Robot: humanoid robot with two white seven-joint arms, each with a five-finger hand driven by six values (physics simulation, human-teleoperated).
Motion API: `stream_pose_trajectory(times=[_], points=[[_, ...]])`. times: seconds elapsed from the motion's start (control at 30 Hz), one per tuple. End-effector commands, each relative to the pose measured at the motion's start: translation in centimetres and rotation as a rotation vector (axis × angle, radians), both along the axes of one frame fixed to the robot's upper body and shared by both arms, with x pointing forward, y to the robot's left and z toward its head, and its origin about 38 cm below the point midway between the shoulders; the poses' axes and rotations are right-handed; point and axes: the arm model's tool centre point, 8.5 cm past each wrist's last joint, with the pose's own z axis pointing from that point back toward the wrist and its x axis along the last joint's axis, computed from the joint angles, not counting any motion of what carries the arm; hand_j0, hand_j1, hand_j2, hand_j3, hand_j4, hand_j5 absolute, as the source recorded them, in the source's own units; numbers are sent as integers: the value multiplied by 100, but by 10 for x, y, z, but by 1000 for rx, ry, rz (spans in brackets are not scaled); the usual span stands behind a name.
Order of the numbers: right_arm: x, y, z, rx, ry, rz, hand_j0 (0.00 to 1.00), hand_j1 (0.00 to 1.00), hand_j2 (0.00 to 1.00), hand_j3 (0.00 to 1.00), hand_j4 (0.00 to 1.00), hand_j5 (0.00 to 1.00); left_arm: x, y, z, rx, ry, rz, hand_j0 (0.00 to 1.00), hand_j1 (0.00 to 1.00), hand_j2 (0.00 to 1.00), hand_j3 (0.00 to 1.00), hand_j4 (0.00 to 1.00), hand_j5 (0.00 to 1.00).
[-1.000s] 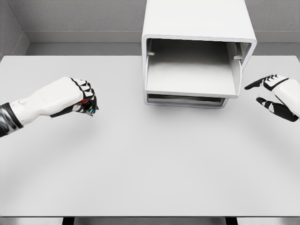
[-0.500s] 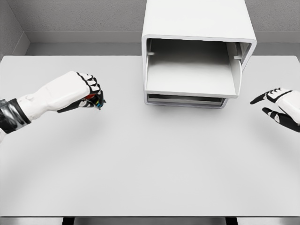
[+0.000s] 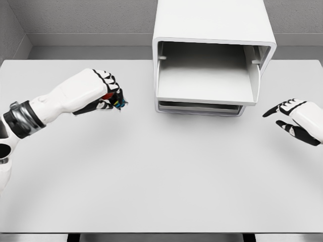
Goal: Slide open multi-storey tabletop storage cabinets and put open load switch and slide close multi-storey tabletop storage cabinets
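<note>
Left hand (image 3: 103, 91) fisted around load switch (image 3: 117, 103), left of open drawer (image 3: 204, 83) of cabinet (image 3: 214, 22); right hand (image 3: 295, 118) open, empty. Best carried level over drawer rim before release

Pretty clearly a simulated test bench, not a real room anybody lives or works in. Everything has that flat, clean rendered look: a plain pale table (image 3: 151, 176) fills nearly the whole view, with its front edge running along the bottom and two dark legs just visible under it. Behind the far edge there's only a grey speckled wall (image 3: 86, 17), folding into a corner at the far left. The only furniture on the table is a white desktop drawer cabinet (image 3: 214, 30) sitting at the far edge, right of the middle, with its drawer pulled out. That bit feels office-like, but the bare setup says lab mockup.
</note>
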Motion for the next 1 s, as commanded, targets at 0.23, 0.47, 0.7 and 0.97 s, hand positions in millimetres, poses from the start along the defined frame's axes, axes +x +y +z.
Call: stream_pose_trajectory(times=[0.23, 0.47, 0.7, 0.97], points=[[0, 2, 1, -1, -2, 3, 58, 58, 58, 58, 58, 58, 2, -12, 4, -51, -10, -19, 33, 33, 33, 33, 33, 33], [0, 2, 0, 0, -2, 4, 58, 58, 58, 58, 58, 58, 5, -18, 14, -74, -33, -29, 33, 33, 33, 33, 33, 33], [0, 8, -6, -12, 11, 18, 61, 61, 61, 61, 61, 61, 6, -27, 18, -99, -44, -45, 33, 33, 33, 33, 33, 33], [-2, 13, -10, -7, 24, 31, 62, 62, 62, 62, 62, 62, 8, -42, 24, -139, -60, -68, 33, 33, 33, 33, 33, 33]])
